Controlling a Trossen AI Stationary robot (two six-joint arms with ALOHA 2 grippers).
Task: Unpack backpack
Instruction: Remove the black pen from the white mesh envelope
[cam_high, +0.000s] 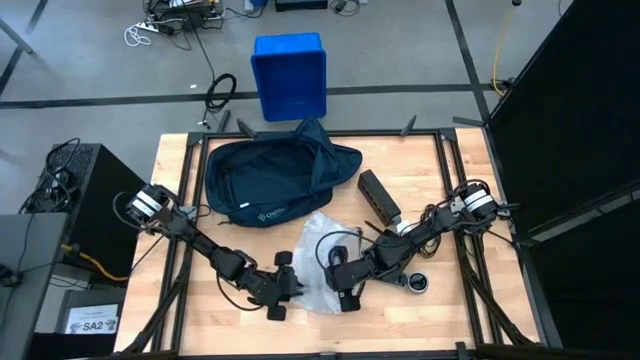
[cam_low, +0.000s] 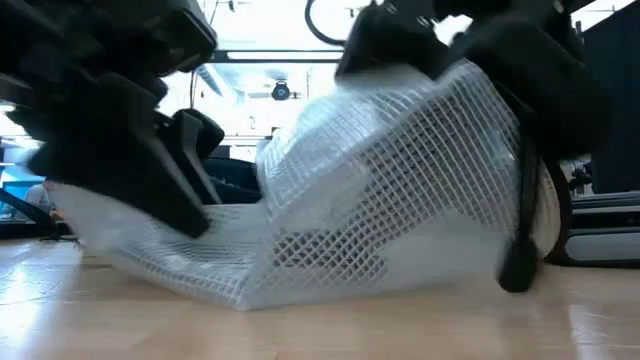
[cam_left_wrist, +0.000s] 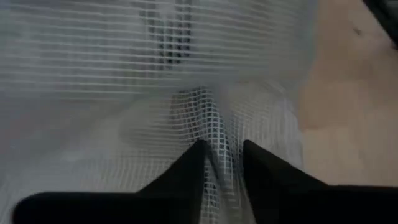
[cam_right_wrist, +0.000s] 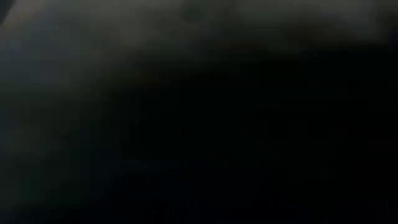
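The backpack (cam_high: 275, 180) lies open at the far left of the bench (cam_high: 430, 180), well behind both arms. Down front, the left tool (cam_left_wrist: 221, 163) has a fold of the clear mesh pouch (cam_high: 315, 262) between parted fingers. The right tool (cam_high: 345, 290) is closed down on the pouch's right side, though what it grips stays hidden.
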